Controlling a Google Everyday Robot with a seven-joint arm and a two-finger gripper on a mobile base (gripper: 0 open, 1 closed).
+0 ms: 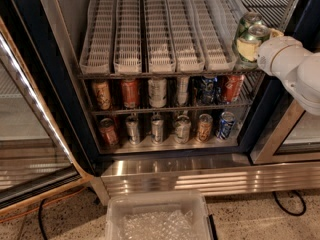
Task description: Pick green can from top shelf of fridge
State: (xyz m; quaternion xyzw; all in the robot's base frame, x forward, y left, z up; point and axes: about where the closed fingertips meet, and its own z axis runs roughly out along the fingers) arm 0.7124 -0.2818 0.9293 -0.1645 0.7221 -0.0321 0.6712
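The green can [244,30] is sitting in the upper right of the frame, on the right end of the top shelf [150,59], next to the front of the last white lane. The hand [252,44] is closing around it. One pale yellow pad [246,49] is reaching across the lower front of the can, and the other finger is hiding behind it. The can is looking doubled, like two silver lids stacked on each other, and I can't tell if that's a reflection in the glass. I'm not managing to read any marking on it, just green with pale patches.

The white arm [295,66] is coming in from the right edge and getting cut off there. The five white lanes are running up out of the top of the frame, so their back ends aren't showing.

Below that, two wire racks are carrying rows of cans: orange-red cans [131,93], silver cans [158,91] and a blue can [226,125] at lower right. A few are partly hiding behind the rack fronts, and I'm not making out a single brand name on any of them.

The fridge [175,176] is showing its ribbed steel base across the lower middle. A clear plastic bin [115,216] is sitting at the bottom edge, cut off, with something crinkly inside. A dark cable [290,204] is looping on the floor at lower right.
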